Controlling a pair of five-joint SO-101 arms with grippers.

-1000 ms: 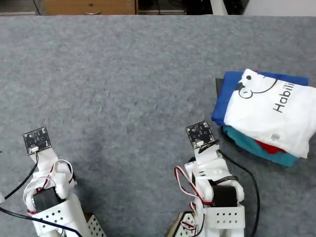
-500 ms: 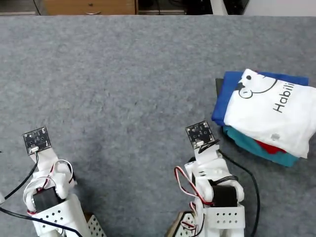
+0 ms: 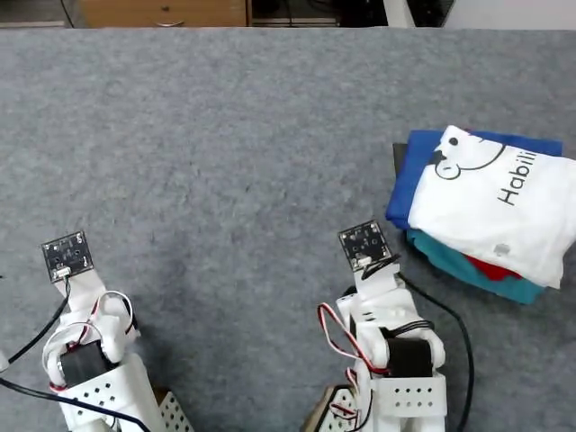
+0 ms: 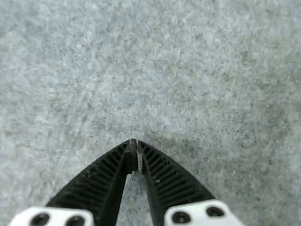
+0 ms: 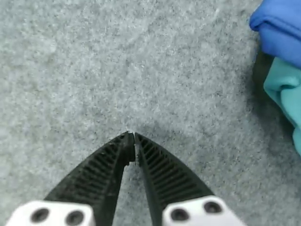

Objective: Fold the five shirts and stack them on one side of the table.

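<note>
The shirt stack (image 3: 490,216) lies on the worktop's (image 3: 225,153) right. The right arm (image 3: 387,333) stands near it, the left arm (image 3: 85,355) well apart.

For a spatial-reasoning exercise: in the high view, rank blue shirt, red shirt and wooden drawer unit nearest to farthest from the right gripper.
1. blue shirt, stack's near corner
2. red shirt, low in the stack
3. wooden drawer unit, beyond the table

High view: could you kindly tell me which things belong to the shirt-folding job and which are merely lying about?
Job: white shirt, lying on blue shirt, teal shirt and red shirt; left end effector and right end effector, both shut.

Lying about: black cable; wooden cabinet beyond the grey table.
</note>
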